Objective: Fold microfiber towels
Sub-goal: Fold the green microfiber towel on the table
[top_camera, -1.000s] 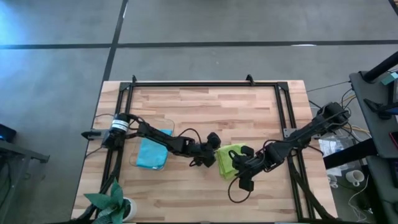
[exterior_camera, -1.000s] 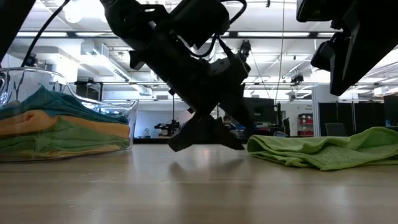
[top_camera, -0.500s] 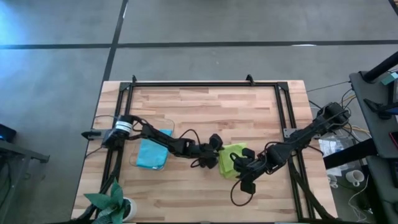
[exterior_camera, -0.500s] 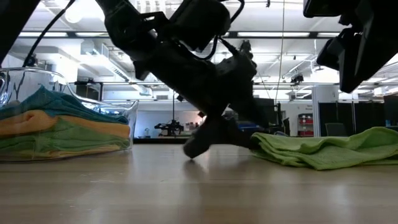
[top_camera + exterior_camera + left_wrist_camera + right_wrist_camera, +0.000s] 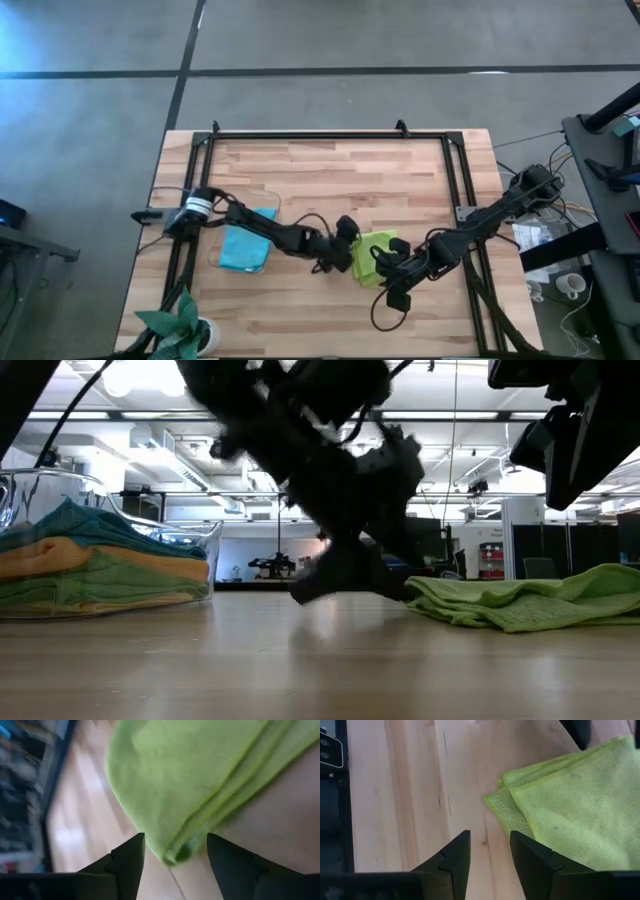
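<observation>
A lime green microfiber towel (image 5: 372, 250) lies folded in several layers on the wooden table (image 5: 330, 180); it also shows in the low view (image 5: 520, 605). My left gripper (image 5: 347, 256) is low at the towel's left end and open. In its wrist view the fingers (image 5: 127, 865) stand on either side of the towel's folded corner (image 5: 175, 852), with a gap on each side. My right gripper (image 5: 490, 855) hovers open over bare wood beside the towel's near right corner (image 5: 497, 800), holding nothing.
A clear bin (image 5: 243, 247) on the left holds folded towels, light blue on top; the low view shows the stack (image 5: 100, 565). A potted plant (image 5: 180, 325) stands at the near left corner. A black frame (image 5: 330, 133) rims the table.
My left gripper has barely moved and is still at the lime towel's left end. The towel lies as before.
</observation>
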